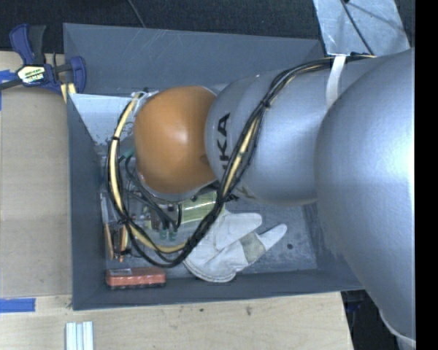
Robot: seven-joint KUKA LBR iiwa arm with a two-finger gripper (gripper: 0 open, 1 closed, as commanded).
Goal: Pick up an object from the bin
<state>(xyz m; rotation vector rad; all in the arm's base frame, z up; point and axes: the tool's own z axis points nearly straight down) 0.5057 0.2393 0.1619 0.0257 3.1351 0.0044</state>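
The pincer (142, 221) is held low in the bin (204, 49), likely for a grasp; masked by the orange cover (171, 137), its state cannot be told. A glove (223, 250) lies right of it, a reddish block (135, 277) below.

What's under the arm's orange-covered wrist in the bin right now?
A white fabric glove pokes out from beneath the orange-covered wrist toward the view's lower wall. A reddish-brown flat block lies by the lower-left corner. Whatever lies directly beneath the wrist is hidden.
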